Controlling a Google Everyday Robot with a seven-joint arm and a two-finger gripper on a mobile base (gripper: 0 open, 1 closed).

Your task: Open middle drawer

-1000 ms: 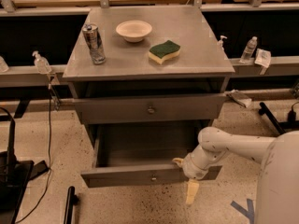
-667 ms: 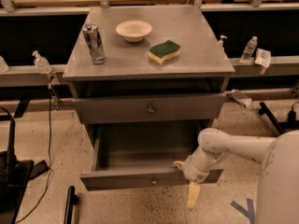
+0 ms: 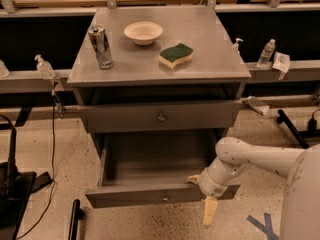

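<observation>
The middle drawer (image 3: 150, 196) is a grey metal drawer with a small brass knob (image 3: 165, 198). It stands pulled far out of the grey cabinet, and its inside (image 3: 155, 159) looks empty. My gripper (image 3: 202, 199) is at the right end of the drawer's front panel. One fingertip (image 3: 194, 179) reaches over the top edge into the drawer. The other finger (image 3: 210, 216) hangs down in front of the panel. The fingers are spread, with the panel between them. My white arm (image 3: 260, 159) comes in from the right.
The drawer above (image 3: 160, 116) is nearly shut. On the cabinet top (image 3: 210, 44) stand a can (image 3: 100, 46), a white bowl (image 3: 143, 32) and a green-yellow sponge (image 3: 176, 55). Bottles (image 3: 266, 54) sit on side rails. Cables and black stands (image 3: 15, 184) lie on the floor to the left.
The drawer front has come a little further out toward the camera. My gripper has moved with it, slightly down and forward.
</observation>
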